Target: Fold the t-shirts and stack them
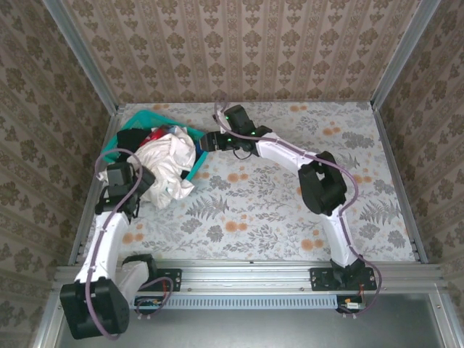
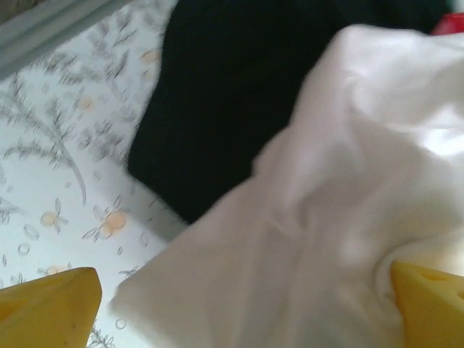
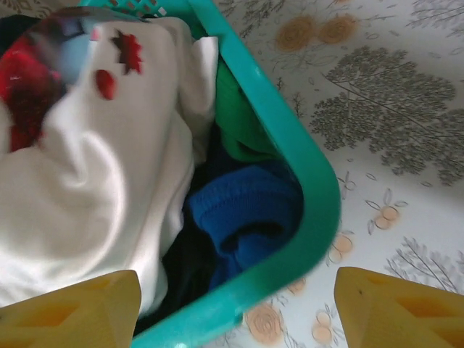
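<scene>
Here the white t-shirt (image 2: pixel 326 217) lies between the left gripper's (image 2: pixel 239 319) wide-spread, unclosed fingers; the right gripper (image 3: pixel 235 308) gapes empty over the teal basket (image 3: pixel 304 167); the shirt's graphic (image 3: pixel 29 72) is blurred.

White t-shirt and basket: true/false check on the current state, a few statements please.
1. The white t-shirt spills over the rim of the teal basket onto the table. True.
2. The left tool is shut on the white t-shirt. False: it is open, with white cloth between its fingers.
3. A blue cloth lies inside the basket. True.
4. The right tool is shut on the basket's rim. False: it is open, holding nothing.
</scene>
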Motion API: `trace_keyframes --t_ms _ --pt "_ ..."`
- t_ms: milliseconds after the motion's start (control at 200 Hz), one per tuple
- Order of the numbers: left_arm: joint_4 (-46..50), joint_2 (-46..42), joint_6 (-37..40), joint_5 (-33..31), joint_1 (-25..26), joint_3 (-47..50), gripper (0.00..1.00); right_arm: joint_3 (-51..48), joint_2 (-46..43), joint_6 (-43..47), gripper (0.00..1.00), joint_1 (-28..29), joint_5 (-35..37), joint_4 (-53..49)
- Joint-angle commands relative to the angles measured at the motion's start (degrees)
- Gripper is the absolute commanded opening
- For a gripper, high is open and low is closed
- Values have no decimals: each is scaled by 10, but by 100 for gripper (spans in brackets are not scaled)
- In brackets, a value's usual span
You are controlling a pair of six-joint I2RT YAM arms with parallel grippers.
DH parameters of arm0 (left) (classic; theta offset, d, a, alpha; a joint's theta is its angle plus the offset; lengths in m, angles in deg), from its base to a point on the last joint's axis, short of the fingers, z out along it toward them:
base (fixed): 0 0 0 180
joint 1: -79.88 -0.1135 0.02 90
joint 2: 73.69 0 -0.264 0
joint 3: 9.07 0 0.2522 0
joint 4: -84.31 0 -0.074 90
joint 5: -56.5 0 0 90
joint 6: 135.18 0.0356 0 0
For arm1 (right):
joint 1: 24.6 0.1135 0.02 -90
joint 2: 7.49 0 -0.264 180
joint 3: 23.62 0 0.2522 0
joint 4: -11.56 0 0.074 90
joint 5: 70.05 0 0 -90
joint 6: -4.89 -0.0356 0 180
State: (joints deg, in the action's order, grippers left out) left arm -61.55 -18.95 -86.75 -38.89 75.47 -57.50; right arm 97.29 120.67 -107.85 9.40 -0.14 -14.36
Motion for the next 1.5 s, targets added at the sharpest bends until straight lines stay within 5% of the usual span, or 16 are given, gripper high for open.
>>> trace_keyframes --t_ms 0,230,375,570,720,900,1050,1285,1490 --pt "-101 69 -58 74 -25 17 98 59 48 10 71 -2 -29 -33" --pt "-201 267 -31 136 -14 -92 94 50 45 10 52 19 -11 -40" --pt "-198 362 11 131 -18 -194 92 22 34 -6 43 35 4 -33" --pt "-191 487 61 204 -50 -332 86 22 38 -38 34 70 -2 -4" --pt "-150 566 94 250 -66 -438 83 39 45 -69 38 110 19 -7" --pt "-13 637 163 223 -74 -591 96 45 42 -121 52 128 11 12" --pt "95 598 207 163 -72 -640 100 34 2 -89 61 118 44 -52" --pt "260 499 251 12 -25 -627 100 -154 -158 -58 68 57 64 -42" --pt "292 376 231 -117 73 -571 100 -307 -291 -40 70 -14 103 -37"
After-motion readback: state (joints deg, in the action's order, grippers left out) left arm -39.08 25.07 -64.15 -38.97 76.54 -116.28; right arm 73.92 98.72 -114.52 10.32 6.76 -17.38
